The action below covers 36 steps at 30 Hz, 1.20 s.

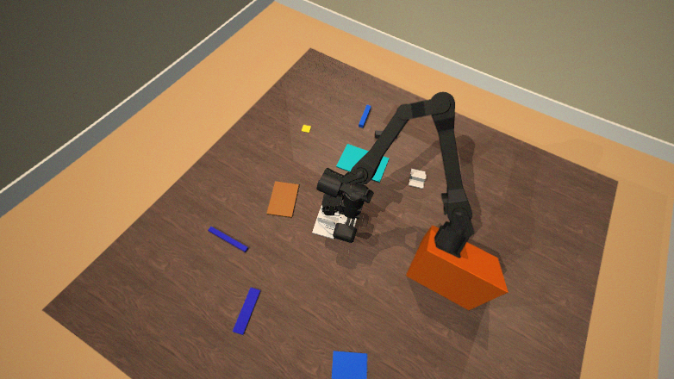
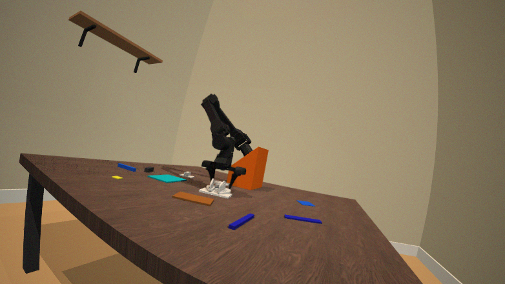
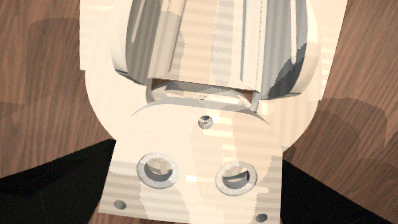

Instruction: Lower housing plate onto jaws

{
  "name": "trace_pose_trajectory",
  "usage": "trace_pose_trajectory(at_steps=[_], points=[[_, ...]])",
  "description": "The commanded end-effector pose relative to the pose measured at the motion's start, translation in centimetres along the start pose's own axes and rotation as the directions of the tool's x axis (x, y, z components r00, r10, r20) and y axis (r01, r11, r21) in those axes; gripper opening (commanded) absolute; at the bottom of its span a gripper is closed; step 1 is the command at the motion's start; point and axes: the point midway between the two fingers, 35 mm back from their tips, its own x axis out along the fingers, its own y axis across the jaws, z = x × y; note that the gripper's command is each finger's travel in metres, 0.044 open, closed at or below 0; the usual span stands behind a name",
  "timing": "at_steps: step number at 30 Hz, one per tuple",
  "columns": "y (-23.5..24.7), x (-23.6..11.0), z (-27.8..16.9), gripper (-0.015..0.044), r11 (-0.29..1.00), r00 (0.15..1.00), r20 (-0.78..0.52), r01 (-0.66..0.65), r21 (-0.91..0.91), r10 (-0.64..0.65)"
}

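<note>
My gripper (image 1: 340, 218) (image 2: 221, 184) (image 3: 196, 158) is shut on the white housing plate (image 3: 195, 142), with one black finger at each side edge. The plate has two ringed holes and a small screw hole. It is low over the near end of the white base (image 1: 320, 231) (image 2: 207, 192) (image 3: 98, 107). Pale shapes show inside both ringed holes, off-centre. The two white jaws (image 3: 135, 45) (image 3: 289, 47) stand on the base beyond the plate. Whether the plate touches the stubs is hidden.
A small white slotted part (image 1: 417, 178) (image 2: 186, 174) lies behind the base. A teal plate (image 1: 349, 157) (image 2: 166, 177), a brown plate (image 1: 283, 199) (image 2: 192, 198) and several blue pieces lie around. The orange block (image 1: 453, 277) (image 2: 250, 173) stands under the arm's base.
</note>
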Motion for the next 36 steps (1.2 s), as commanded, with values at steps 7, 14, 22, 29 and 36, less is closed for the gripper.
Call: trace_pose_trajectory(at_steps=[7, 14, 22, 29, 36], points=[[-0.01, 0.4, -0.19, 0.0351, 1.0, 1.0, -0.006, 0.005, -0.009, -0.005], [-0.01, 0.52, -0.19, 0.0351, 1.0, 1.0, -0.006, 0.005, -0.006, -0.005], [-0.02, 0.64, -0.2, 0.0351, 1.0, 1.0, -0.006, 0.005, -0.003, -0.005], [-0.02, 0.89, -0.2, 0.0351, 1.0, 1.0, -0.006, 0.005, 0.006, -0.005], [-0.02, 0.9, -0.2, 0.0351, 1.0, 1.0, -0.006, 0.005, 0.006, -0.005]])
